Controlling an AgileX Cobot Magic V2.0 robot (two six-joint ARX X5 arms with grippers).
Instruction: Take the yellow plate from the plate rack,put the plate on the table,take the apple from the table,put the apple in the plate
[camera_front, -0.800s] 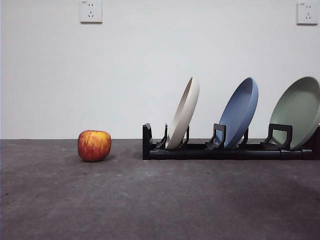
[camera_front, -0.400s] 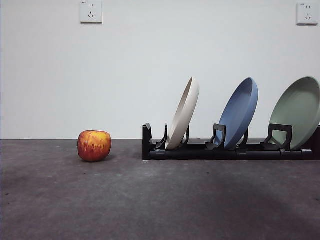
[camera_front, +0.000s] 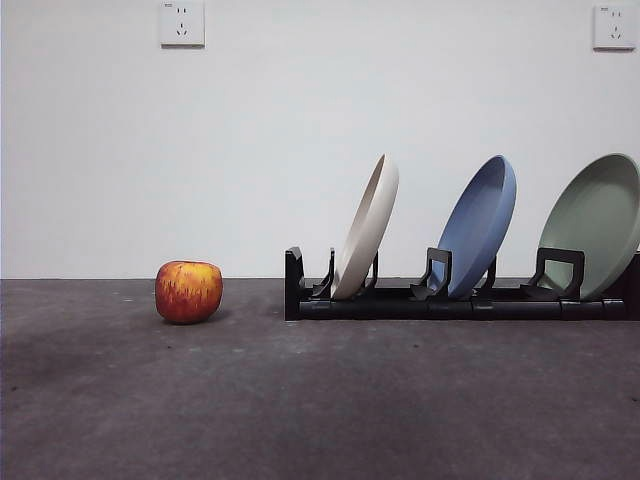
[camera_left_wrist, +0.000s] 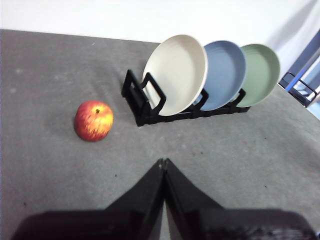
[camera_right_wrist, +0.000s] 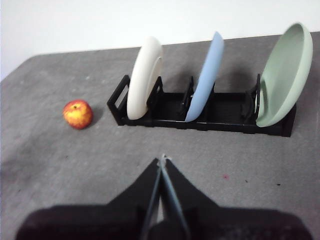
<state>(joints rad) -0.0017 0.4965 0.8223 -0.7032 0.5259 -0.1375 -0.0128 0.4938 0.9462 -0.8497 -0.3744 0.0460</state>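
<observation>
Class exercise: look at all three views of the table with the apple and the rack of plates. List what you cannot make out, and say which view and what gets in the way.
- Pale green plate: front view, right side cut off by the picture edge.
- Plate rack: front view, its right end runs out of frame.
- Left hand and right hand: absent from the front view.
- Objects at the table's far edge: left wrist view, blurred and cropped.
- Wall sockets: front view, markings too small to read.

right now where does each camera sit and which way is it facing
Front view: low at table height, looking level across the table at the apple and plate rack; no arm shows.
Left wrist view: above the table, looking down at the apple and the yellow plate; the left gripper, shut, shows.
Right wrist view: above, facing the rack; the right gripper, shut, shows.
All share the apple, rack and three plates.
</observation>
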